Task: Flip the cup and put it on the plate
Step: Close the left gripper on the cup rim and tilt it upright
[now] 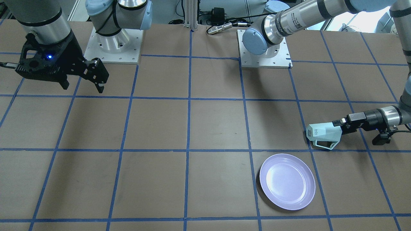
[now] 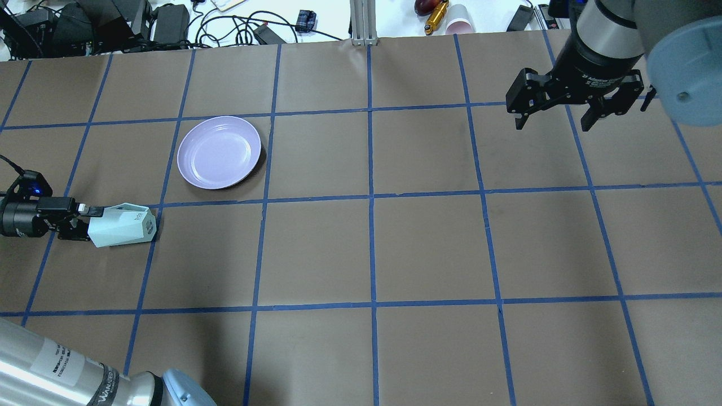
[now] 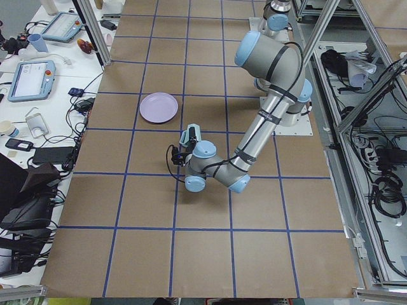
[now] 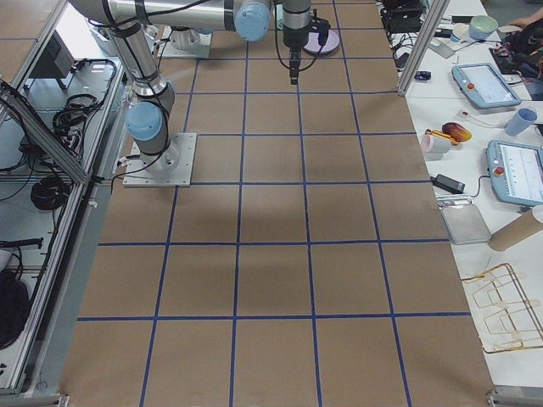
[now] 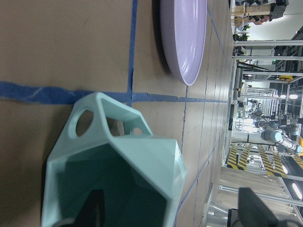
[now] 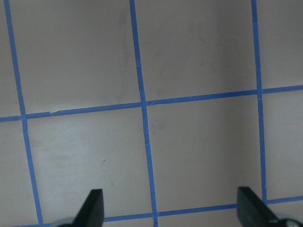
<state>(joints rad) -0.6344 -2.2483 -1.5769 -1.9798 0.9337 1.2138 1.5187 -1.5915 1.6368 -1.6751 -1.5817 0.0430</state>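
Since the cup (image 2: 121, 225) needs turning mouth-up for the plate (image 2: 219, 152), I have my left hand (image 2: 86, 219) open at its rim, the cup lying sideways near that plate, while my right hand (image 2: 555, 115) is hanging open, well apart.

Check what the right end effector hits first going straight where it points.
The right end effector, open, points roughly down. Its wrist view shows only the table and blue tape lines, so probably bare table first, near a tape crossing.
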